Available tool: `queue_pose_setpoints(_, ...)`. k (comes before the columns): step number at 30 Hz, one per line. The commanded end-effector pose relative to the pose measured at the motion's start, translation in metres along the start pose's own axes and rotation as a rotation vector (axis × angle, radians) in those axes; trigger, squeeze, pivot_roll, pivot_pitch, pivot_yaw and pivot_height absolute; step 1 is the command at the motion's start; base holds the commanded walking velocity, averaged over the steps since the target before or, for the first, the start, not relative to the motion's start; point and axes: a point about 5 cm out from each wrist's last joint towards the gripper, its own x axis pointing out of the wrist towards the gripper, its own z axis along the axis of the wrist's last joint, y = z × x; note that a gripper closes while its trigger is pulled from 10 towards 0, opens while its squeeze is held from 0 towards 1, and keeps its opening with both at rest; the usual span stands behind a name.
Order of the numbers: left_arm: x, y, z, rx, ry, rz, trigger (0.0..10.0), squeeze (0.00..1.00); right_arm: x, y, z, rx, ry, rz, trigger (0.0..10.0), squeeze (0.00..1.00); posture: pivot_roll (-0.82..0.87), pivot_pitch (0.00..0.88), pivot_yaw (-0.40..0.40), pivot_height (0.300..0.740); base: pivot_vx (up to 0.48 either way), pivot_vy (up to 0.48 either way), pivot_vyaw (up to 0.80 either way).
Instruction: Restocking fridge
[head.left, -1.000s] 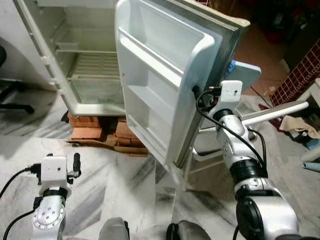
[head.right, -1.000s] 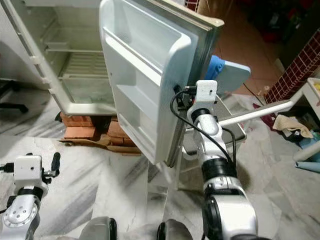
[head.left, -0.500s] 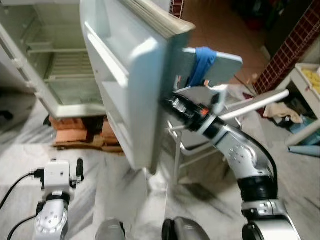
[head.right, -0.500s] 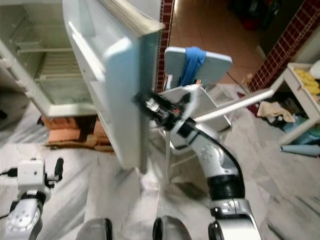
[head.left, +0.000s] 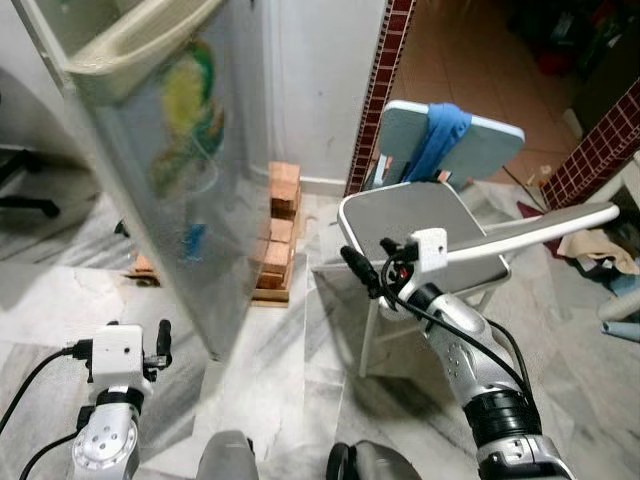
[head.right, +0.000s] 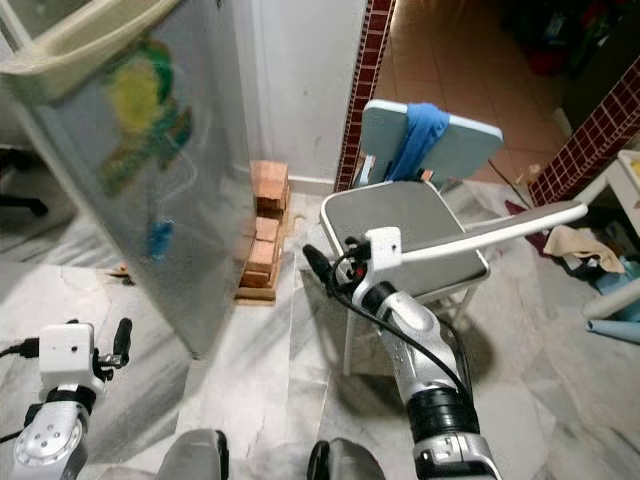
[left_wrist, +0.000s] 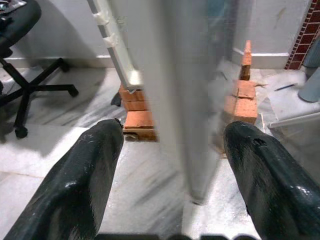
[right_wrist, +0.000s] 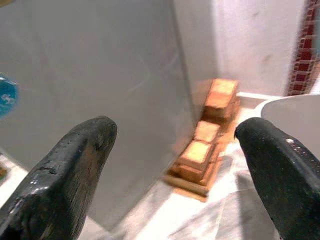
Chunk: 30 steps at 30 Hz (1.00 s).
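Marble floor (head.left: 290, 360); brick stack (head.left: 277, 235) beside fridge door (head.left: 170, 170), chair (head.left: 430, 215).

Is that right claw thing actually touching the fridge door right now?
Apart. In the left eye view, bare marble floor shows between the right gripper and the fridge door; the right wrist view shows open fingers with the door beyond them.

The fridge door (head.left: 165, 160) stands as a wall ahead-left. Bricks (head.left: 277, 235) and a chair (head.left: 425, 215) crowd the right; bare floor (head.left: 300, 350) lies between door and chair.
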Motion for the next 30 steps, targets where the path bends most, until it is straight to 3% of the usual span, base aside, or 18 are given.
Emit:
queue_pose_setpoints(1,-0.001,-0.001,-0.004,-0.005,0.021,-0.002,10.0,0.00,-0.001,0.006,0.001,-0.019,-0.019,-0.018,10.0,0.00,0.17,0.077,-0.040,0.740,0.000,0.371,0.00)
queue_pose_setpoints(8,0.001,-0.003,-0.001,-0.007,0.007,-0.023,10.0,0.00,-0.003,-0.003,0.003,-0.050,-0.093,-0.151,10.0,0.00,0.15,0.078,-0.032,0.740,0.000,0.480,0.00)
queue_pose_setpoints(11,0.005,-0.005,0.003,0.051,-0.020,-0.073,10.0,0.00,-0.006,-0.006,0.004,-0.051,-0.089,-0.183,10.0,0.00,0.15,0.078,-0.035,0.740,0.000,0.480,0.00)
queue_pose_setpoints(16,0.019,0.019,0.013,0.077,-0.036,-0.026,10.0,0.00,-0.005,-0.009,0.009,-0.076,-0.104,-0.206,10.0,0.00,0.14,0.077,-0.039,0.740,0.000,0.430,0.00)
queue_pose_setpoints(20,0.025,0.026,0.026,0.051,-0.062,-0.019,10.0,0.00,-0.003,-0.010,0.012,-0.091,-0.120,-0.221,10.0,0.00,0.14,0.074,-0.038,0.740,0.000,0.480,0.00)
queue_pose_setpoints(21,0.027,0.024,0.039,0.011,-0.090,-0.027,10.0,0.00,-0.004,-0.013,0.016,-0.098,-0.136,-0.245,10.0,0.00,0.14,0.074,-0.036,0.740,0.000,0.465,0.00)
queue_pose_setpoints(22,0.027,0.024,0.039,0.011,-0.090,-0.027,10.0,0.00,-0.004,-0.013,0.016,-0.098,-0.136,-0.245,10.0,0.00,0.14,0.074,-0.036,0.740,0.000,0.465,0.00)
queue_pose_setpoints(25,0.027,0.003,0.071,-0.026,-0.193,-0.083,10.0,0.00,-0.006,-0.020,0.026,-0.111,-0.176,-0.329,10.0,0.00,0.15,0.070,-0.036,0.740,0.000,0.382,0.00)
queue_pose_setpoints(30,0.019,-0.028,0.080,-0.060,-0.241,-0.119,10.0,0.00,-0.013,-0.017,0.027,-0.093,-0.187,-0.360,10.0,0.00,0.14,0.064,-0.037,0.740,0.000,0.386,0.00)
